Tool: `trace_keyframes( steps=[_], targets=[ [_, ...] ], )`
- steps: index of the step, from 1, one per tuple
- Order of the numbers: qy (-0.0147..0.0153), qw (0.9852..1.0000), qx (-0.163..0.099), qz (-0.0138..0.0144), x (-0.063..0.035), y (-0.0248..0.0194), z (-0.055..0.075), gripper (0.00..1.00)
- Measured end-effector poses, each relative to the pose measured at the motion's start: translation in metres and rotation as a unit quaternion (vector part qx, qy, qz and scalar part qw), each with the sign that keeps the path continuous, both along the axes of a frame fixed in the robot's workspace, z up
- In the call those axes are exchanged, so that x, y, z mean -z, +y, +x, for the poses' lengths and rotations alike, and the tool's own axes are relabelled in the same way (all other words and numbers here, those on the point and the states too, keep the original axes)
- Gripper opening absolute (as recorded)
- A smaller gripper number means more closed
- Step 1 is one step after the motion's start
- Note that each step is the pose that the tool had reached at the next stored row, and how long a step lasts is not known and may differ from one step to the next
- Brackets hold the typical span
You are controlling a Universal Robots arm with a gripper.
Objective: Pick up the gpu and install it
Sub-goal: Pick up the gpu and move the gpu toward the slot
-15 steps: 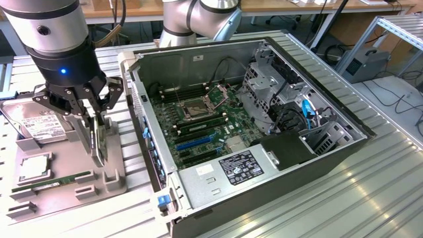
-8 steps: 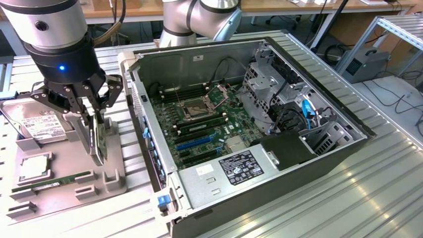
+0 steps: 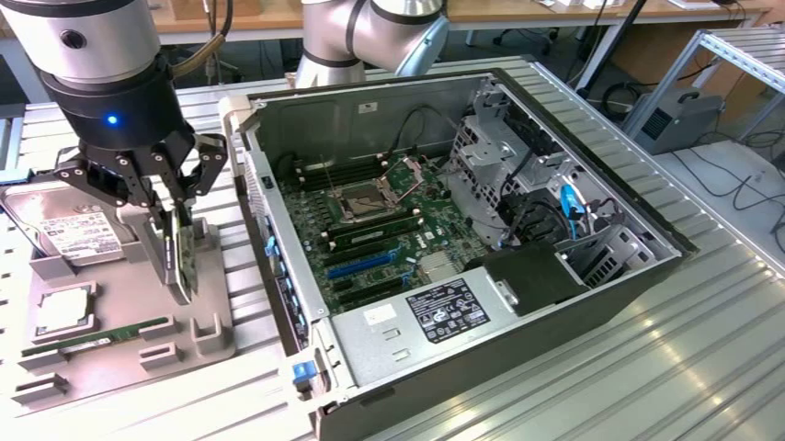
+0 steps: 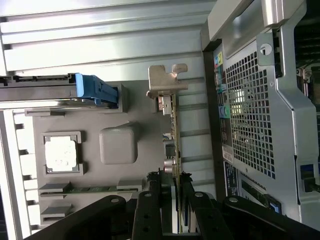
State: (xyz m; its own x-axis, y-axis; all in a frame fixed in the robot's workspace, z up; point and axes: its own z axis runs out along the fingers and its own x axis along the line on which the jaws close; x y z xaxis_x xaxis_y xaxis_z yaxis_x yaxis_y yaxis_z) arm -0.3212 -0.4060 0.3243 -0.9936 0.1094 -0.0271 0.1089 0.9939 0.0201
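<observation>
The gripper (image 3: 175,213) is clamped on the gpu (image 3: 179,266), held edge-on. The card seems just clear of the grey tray (image 3: 117,276), at its edge nearest the computer case (image 3: 516,340).

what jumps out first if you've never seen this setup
The open computer case lies in the middle of the exterior view, its motherboard exposed. At that view's left, the pincer is shut on the gpu, which stands edge-on over a grey tray beside a hard drive.

gpu (image 4: 173,131) end hidden, behind pincer (image 4: 170,182)
</observation>
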Motion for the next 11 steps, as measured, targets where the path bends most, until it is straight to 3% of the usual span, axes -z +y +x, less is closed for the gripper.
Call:
trace_keyframes(
  steps=[11],
  targets=[
    [0.0000, 1.0000, 0.000, 0.0000, -0.0087, 0.0000, 0.0000, 0.27]
  ],
)
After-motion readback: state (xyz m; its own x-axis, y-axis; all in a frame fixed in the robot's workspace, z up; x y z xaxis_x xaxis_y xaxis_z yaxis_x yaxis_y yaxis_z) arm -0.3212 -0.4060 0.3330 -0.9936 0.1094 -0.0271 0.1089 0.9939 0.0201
